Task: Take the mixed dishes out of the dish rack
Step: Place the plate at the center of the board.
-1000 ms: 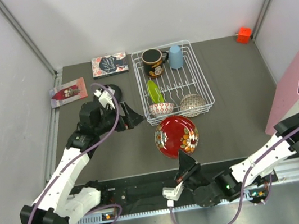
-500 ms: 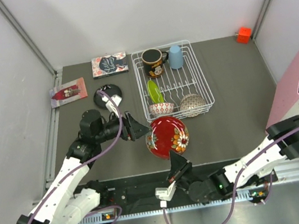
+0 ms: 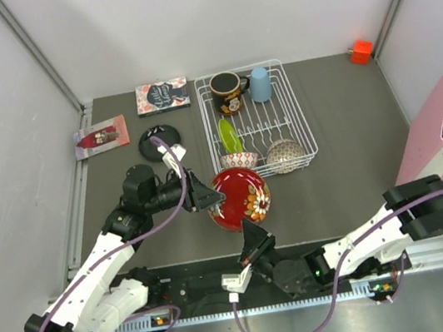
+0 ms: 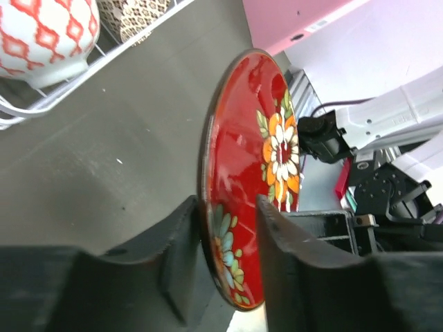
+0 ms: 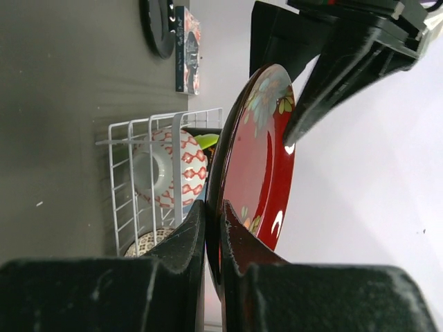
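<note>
Tilting on edge between both grippers, the red floral plate (image 3: 242, 198) sits over the grey table (image 3: 351, 187) just in front of the near end of the dish rack (image 3: 305, 132), outside its wires. Its flowered face turns toward the arms' bases.

The right gripper (image 3: 254, 237) comes up from the near side and takes the plate's lower rim. In the right wrist view its two fingers are drawn almost together, pinching the rim (image 5: 259, 173) at the fingertips (image 5: 213, 211).

The left gripper (image 3: 202, 194) meets the plate's left edge. In the left wrist view the rim (image 4: 270, 138) runs down into the gap between the jaws (image 4: 225, 204). One finger lies close against the plate's back and the other stands in front of the painted face. The jaws are spread wider than the rim, with a strip of painted face showing between them, so they straddle the plate rather than clamp it.

Just beyond the plate, at the near end of the rack, sit a red-and-white patterned bowl (image 3: 239, 161) and a beige patterned bowl (image 3: 285, 154) side by side. The lime-green plate (image 3: 229, 135) stands upright in the prongs behind them. At the far end are the black mug (image 3: 227, 92) and the pale blue cup (image 3: 260, 84). A pink binder (image 3: 439, 127) stands well apart at the right wall.
</note>
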Robot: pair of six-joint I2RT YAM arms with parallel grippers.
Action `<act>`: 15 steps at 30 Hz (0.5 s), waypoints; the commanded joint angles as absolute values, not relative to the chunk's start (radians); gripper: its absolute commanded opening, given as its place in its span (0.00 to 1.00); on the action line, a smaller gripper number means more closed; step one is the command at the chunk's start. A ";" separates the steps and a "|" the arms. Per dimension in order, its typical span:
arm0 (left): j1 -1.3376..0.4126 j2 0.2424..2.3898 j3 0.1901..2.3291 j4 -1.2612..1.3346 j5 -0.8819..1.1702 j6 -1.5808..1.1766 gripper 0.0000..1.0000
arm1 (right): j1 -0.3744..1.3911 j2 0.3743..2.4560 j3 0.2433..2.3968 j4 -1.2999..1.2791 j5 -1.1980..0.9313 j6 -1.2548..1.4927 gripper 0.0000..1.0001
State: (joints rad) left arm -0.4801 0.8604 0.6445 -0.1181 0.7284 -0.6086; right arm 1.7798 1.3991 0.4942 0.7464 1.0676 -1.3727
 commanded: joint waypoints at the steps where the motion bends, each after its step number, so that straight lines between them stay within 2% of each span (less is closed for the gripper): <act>1: -0.486 0.856 0.647 -0.066 0.750 -0.591 0.34 | 1.770 1.399 0.543 0.880 1.054 -1.411 0.00; 3: -0.486 0.857 0.646 -0.064 0.749 -0.588 0.26 | 1.770 1.393 0.540 0.882 1.058 -1.411 0.00; 8: -0.486 0.858 0.649 -0.061 0.747 -0.586 0.00 | 1.770 1.381 0.535 0.885 1.068 -1.405 0.00; 13: -0.488 0.822 0.647 -0.052 0.712 -0.589 0.00 | 1.769 1.382 0.540 0.885 1.078 -1.399 0.00; 14: -0.488 0.810 0.647 -0.057 0.668 -0.589 0.00 | 1.769 1.387 0.545 0.896 1.081 -1.396 0.06; 15: -0.488 0.789 0.650 -0.060 0.649 -0.597 0.00 | 1.767 1.390 0.551 0.894 1.091 -1.387 0.16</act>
State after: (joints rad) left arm -0.4763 0.8551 0.6437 -0.1081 0.6807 -0.6537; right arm 1.7779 1.4017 0.4938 0.7868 1.0710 -1.4063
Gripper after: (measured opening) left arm 0.080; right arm 0.056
